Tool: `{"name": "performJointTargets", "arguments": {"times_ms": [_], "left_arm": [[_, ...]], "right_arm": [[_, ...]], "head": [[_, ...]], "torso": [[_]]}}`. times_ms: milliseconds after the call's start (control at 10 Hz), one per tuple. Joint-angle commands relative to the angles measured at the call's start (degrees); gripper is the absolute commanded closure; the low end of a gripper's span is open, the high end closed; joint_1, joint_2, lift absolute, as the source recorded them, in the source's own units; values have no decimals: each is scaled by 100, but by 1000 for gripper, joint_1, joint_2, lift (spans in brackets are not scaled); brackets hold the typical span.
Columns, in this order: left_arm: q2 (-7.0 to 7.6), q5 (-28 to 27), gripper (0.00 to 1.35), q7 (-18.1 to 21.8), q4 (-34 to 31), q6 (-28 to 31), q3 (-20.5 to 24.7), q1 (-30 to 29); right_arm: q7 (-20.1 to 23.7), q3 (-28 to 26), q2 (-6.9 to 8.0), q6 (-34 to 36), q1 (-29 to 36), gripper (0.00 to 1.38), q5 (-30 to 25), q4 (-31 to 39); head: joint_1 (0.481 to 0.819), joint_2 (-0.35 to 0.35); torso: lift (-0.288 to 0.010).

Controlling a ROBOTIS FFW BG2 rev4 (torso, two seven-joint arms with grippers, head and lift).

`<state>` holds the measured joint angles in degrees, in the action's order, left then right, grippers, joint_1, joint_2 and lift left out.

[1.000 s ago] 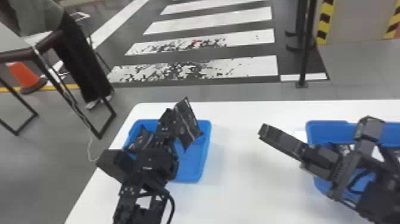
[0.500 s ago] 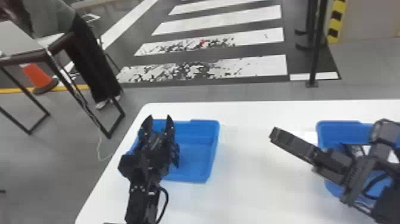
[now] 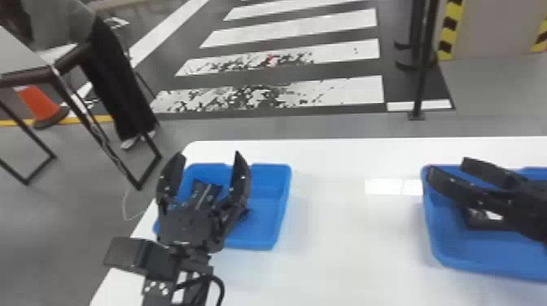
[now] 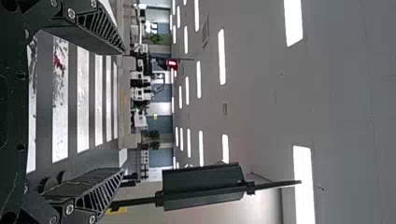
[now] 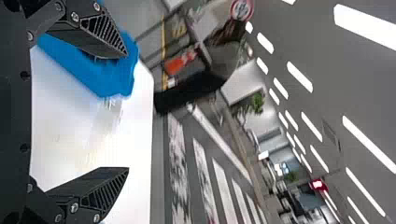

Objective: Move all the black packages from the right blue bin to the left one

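In the head view my left gripper [image 3: 208, 156] stands over the left blue bin [image 3: 270, 240], its fingers wide apart with nothing between the tips. Beyond its palm a black package [image 3: 205, 194] rests in that bin, partly hidden by the gripper. At the right, my right gripper [image 3: 449, 166] points leftward above the right blue bin [image 3: 468, 262]. A black package [image 3: 480, 221] with a whitish patch lies in there, mostly covered by the arm. The left wrist view has the open left gripper [image 4: 124, 111]; the right wrist view has the open right gripper [image 5: 126, 112] and a blue bin [image 5: 109, 79].
Both bins stand on a white table [image 3: 346, 244], with bare tabletop between them. Small patches of glare lie beside the right bin. Past the table's far edge are floor, a black post [image 3: 421, 73] and, at the left, another table's frame [image 3: 93, 130].
The package my left gripper held over the left bin a moment ago is let go, and that gripper has opened. My right gripper has moved rightward from the table's middle to above the right bin.
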<state>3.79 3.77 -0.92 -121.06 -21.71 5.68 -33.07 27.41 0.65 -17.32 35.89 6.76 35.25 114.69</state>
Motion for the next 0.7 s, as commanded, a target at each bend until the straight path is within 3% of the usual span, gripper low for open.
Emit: {"name": "performJointTargets", "arguments": {"times_ms": [0, 100, 300, 400, 600], "left_arm": [[-18, 12, 128, 48, -585, 33, -168, -503], [-10, 69, 125, 83, -782, 47, -316, -700], [26, 149, 125, 144, -838, 117, -545, -785], [34, 194, 125, 171, -838, 159, -533, -785], [43, 217, 125, 188, -838, 216, -556, -785]], "right_arm": [[-464, -716, 194, 461, 604, 190, -885, 997], [-877, -1105, 370, 573, 941, 202, -1000, 1306], [-1923, -1265, 590, 461, 1490, 209, -817, 1503], [-2125, -1265, 634, 334, 1433, 208, -840, 1138], [-1888, -1208, 607, -17, 829, 208, -885, -30]], "head": [[695, 246], [695, 170], [695, 30], [695, -20], [695, -55]], "torso": [[-132], [-132], [-132], [-132], [-132]]}}
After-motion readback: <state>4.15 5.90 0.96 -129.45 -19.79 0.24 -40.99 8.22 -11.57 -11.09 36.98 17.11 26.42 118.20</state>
